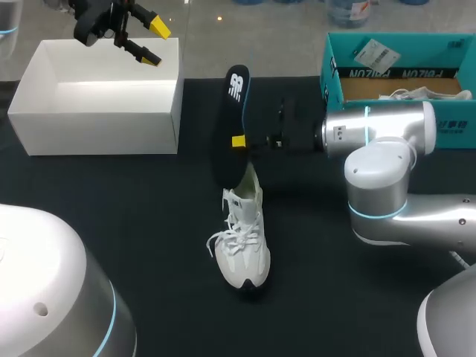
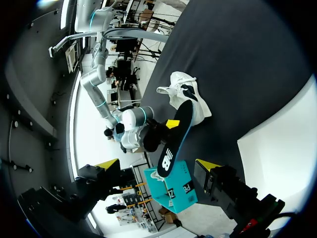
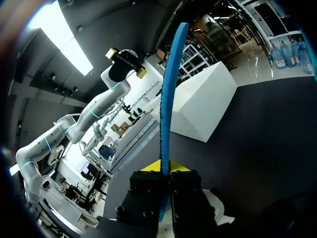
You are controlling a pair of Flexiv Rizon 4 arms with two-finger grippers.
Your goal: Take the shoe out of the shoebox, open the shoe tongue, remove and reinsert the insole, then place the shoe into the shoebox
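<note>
One shoe, right claw grasping one insole, left claw released, one white box, one teal shoebox

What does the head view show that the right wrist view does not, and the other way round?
Only the head view: the teal shoebox and the shoe's laces and toe. Only the right wrist view: the insole seen edge-on, showing blue, clamped between the right gripper's fingers. Both: the insole, the white box and the open left gripper.
</note>
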